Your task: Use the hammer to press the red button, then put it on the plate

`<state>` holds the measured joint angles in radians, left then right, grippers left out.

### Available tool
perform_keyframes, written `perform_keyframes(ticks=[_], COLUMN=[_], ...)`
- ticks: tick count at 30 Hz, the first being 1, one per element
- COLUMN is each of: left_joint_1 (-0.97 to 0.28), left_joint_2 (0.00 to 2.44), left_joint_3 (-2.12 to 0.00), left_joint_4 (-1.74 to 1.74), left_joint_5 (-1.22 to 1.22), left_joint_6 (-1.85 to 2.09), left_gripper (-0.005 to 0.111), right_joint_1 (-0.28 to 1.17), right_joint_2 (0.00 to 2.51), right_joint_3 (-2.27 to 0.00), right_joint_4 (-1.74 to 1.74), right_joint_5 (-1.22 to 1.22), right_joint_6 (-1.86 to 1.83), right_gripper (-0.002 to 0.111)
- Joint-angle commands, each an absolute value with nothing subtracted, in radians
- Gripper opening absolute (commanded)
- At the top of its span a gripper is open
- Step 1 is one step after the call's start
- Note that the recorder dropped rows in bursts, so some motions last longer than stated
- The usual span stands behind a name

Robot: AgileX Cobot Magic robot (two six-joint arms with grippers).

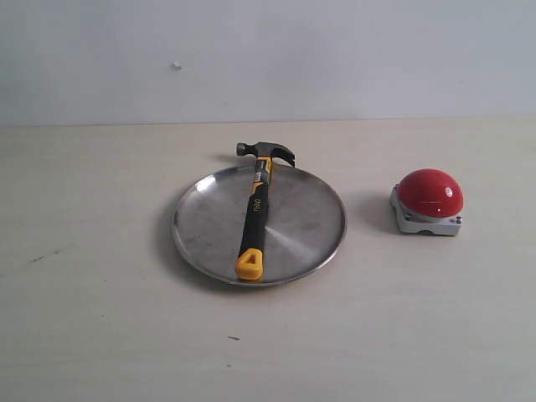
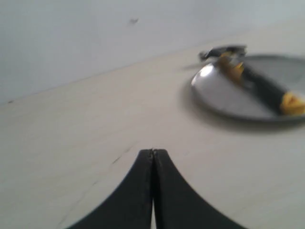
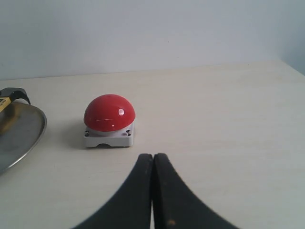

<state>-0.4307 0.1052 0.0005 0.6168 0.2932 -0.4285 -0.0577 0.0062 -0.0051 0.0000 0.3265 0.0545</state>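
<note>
Hammer [image 1: 255, 209]: lies flat on the plate [image 1: 306, 218], handle running across the dish from far rim to near rim in ext. view. The dark head overhangs the far rim. The yellow end sits just inside the near rim.
Handle: black w/ yellow bands, tilted a little off straight, head end slightly to the right of the yellow end in ext. view.
Plate: round, shiny, low rim, flat on the counter [image 1: 100, 318], approx. mid-scene in ext. view.
Red button [image 1: 429, 193]: on the counter, right of the plate in ext. view, apart from it w/ a strip of bare counter between. Dome up, light grey base flat, screws visible at the front corners.
Left end effector [image 2: 153, 151]: fingers pressed together, nothing between them, over bare counter. Plate & hammer are ahead and off to one side, blurred in the wrist view.
Right end effector [image 3: 153, 155]: fingers pressed together, nothing held. It points at the red button, apart from it. Plate rim & hammer head show at the view's edge.
Counter: pale wood-look, a few small dark marks.
Wall [image 1: 335, 50]: plain, pale, behind the counter.
</note>
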Motion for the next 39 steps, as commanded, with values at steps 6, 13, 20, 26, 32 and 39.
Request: perform_keyframes(ticks=[6,13,20,26,32,39], left_joint_1=[-0.427,-0.328,-0.105,-0.019,0.011,0.011], left_joint_2=[0.100,0.082,0.029,0.025,0.003,0.000], left_joint_3=[0.000,0.000,0.000,0.000,0.000,0.000], left_joint_4=[0.732,0.817,0.905,0.878,0.876,0.766], left_joint_5=[0.486,0.487,0.457,0.444,0.215,0.020], left_joint_6=[-0.347,-0.335,-0.335,-0.355,-0.448,-0.818], left_gripper=[0.000,0.000,0.000,0.000,0.000,0.000], right_joint_1=[-0.063,-0.063,-0.063,-0.063,-0.063,-0.063], right_joint_2=[0.000,0.000,0.000,0.000,0.000,0.000], right_joint_3=[0.000,0.000,0.000,0.000,0.000,0.000], right_joint_4=[0.000,0.000,0.000,0.000,0.000,0.000], right_joint_5=[0.309,0.309,0.309,0.309,0.309,0.309], right_joint_6=[0.054,0.055,0.053,0.055,0.053,0.053], right_gripper=[0.000,0.000,0.000,0.000,0.000,0.000])
